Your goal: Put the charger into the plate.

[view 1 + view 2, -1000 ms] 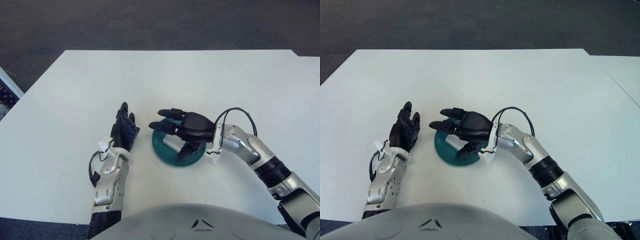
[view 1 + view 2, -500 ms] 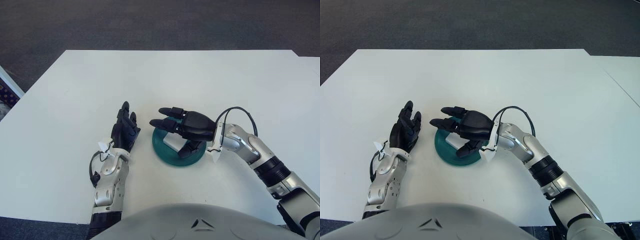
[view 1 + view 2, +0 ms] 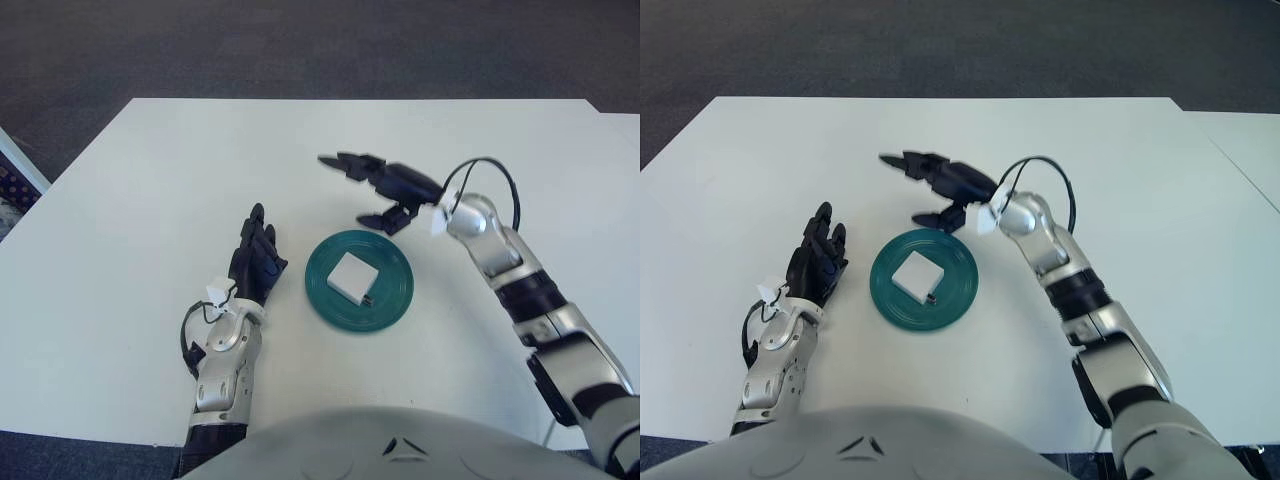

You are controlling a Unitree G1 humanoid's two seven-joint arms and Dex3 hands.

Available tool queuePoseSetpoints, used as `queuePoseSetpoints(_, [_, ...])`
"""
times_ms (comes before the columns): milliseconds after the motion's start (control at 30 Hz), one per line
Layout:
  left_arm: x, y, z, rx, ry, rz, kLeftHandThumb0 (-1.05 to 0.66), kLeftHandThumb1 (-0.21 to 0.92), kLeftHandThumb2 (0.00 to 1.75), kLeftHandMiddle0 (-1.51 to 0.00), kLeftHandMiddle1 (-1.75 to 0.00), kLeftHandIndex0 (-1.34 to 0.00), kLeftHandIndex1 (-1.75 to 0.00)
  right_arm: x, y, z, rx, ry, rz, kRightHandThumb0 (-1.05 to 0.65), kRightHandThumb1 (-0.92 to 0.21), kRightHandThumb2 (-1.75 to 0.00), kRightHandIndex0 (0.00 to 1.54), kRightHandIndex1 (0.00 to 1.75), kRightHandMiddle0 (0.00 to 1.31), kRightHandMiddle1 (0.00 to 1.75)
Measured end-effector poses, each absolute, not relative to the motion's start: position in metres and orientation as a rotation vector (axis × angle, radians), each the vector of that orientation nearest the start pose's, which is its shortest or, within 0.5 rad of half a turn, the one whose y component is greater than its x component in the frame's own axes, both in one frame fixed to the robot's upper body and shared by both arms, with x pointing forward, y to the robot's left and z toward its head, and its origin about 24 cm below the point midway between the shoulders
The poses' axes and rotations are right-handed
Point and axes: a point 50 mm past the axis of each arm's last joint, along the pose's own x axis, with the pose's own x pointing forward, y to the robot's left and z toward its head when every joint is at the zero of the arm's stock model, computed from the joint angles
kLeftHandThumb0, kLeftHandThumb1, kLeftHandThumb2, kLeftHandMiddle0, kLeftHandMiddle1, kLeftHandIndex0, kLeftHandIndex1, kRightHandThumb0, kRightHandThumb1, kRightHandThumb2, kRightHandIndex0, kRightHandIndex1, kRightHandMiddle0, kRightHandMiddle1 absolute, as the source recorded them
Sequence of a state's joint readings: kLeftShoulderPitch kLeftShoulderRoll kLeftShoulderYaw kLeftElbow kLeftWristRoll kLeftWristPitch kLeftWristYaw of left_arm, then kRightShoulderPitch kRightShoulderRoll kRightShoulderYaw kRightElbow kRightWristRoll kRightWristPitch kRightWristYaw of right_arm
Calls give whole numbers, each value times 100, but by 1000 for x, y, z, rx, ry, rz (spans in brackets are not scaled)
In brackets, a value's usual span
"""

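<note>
Since a second ago the right hand (image 3: 385,190) has lifted off the plate and swung up and away toward the far side of the table, leaving the charger behind; half a second ago it was still spread low over the plate, and now it shows beyond the plate's far rim, clear of it. Largest in view is the white table (image 3: 150,180), whose far edge meets dark carpet (image 3: 300,50), with the robot's grey body (image 3: 400,445) showing along the near edge. On the table, nearer the near edge than the far one and about midway between the left and right edges, lies the round green plate (image 3: 392,305). The right arm (image 3: 500,260) reaches in from the near right corner, a black cable (image 3: 480,170) looping over its wrist, and its hand's fingers are spread apart and grip nothing. The left hand (image 3: 255,265) shows just beside the plate's left rim, apart from it, fingers extended close together and empty, much as it was before. Smallest is the white square charger (image 3: 352,276), lying flat inside the plate near its middle, touched by neither hand.
</note>
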State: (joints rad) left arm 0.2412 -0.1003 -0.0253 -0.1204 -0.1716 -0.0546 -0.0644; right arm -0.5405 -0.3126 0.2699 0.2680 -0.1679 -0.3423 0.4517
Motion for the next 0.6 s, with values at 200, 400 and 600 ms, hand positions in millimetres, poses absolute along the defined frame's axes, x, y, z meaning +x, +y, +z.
queuePoseSetpoints(200, [205,135,25,-222,-3,-1,-105,92,106,0,0,0,0,344,-120,125,-223,-237,541,-105,-92,-94,3,0,6,5])
queuePoseSetpoints(400, [199,129,30,-169,-77,-36,-105,92,106,0,0,0,0,343,-144,104,174,-114,304,-105,-92,-97,2,0,9,7])
queuePoseSetpoints(600, [194,131,25,-162,-70,-32,-105,92,106,0,0,0,0,332,-155,79,272,-26,212,-105,-92,-99,3,0,12,10])
